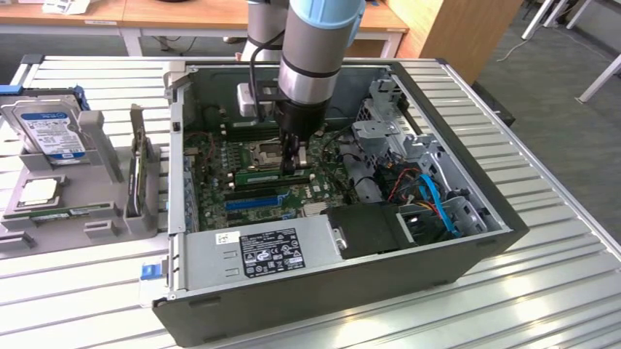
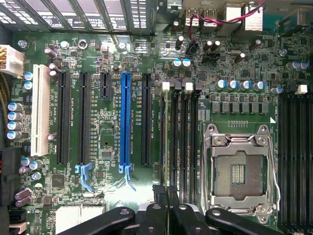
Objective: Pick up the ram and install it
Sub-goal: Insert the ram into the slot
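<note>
On the slatted table [image 1: 543, 291] lies the open computer case [image 1: 339, 298]. Its power supply [image 1: 209, 254] runs along the near wall, with a black shroud [image 1: 369, 229] just beside it. Behind these the motherboard [image 1: 218, 171] covers the case floor.

First on the board comes the blue slot [image 1: 257, 202]. Just beyond it is the ram [image 1: 264, 177], near the middle of the board. It stands on its long edge, and its long axis runs parallel to the case's near wall and to the blue slot (the wrist view sees it edge-on, as little more than a thin line among the black memory slots). The gripper [image 1: 297, 166] comes straight down onto the end of the ram toward the exterior view's right. Its fingers [image 2: 158, 205] are drawn almost together, pinching the stick's top edge. I cannot tell whether the stick is fully seated.

Just past the ram lies the processor socket [image 1: 264, 153], its contact field bare. A metal drive cage [image 1: 388, 138] fills the case's far corner on the exterior view's right.

Beside the case, toward the table's edge at the exterior view's left, a grey holder [image 1: 107, 229] carries a processor chip [image 1: 39, 190]. A hard drive [image 1: 49, 127] sits at its far end.
</note>
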Robot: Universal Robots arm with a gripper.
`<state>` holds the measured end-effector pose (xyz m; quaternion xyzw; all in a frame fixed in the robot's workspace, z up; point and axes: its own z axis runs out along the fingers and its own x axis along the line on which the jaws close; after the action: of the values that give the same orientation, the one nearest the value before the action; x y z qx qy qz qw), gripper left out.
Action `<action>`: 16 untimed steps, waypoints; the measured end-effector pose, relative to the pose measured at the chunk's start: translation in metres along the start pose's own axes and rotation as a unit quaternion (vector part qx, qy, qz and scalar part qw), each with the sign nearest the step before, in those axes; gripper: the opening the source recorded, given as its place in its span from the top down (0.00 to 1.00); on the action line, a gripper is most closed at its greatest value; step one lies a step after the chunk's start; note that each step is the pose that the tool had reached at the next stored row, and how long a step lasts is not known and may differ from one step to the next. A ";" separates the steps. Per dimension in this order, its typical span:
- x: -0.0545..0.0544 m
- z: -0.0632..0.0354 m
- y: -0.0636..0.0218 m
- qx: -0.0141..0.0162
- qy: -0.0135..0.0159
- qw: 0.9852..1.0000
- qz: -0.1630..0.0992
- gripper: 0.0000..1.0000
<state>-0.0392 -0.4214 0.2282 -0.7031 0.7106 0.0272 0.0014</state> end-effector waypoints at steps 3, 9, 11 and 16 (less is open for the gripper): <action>0.000 0.0008 -0.0001 0.000 0.000 1.000 0.000 0.88; 0.000 0.0023 -0.0001 0.000 0.000 1.000 0.000 0.88; 0.000 0.0031 -0.0001 0.000 0.000 1.000 0.000 0.88; 0.000 0.0033 -0.0001 0.000 0.000 1.000 0.000 0.88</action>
<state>-0.0391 -0.4214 0.2249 -0.7031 0.7106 0.0272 0.0014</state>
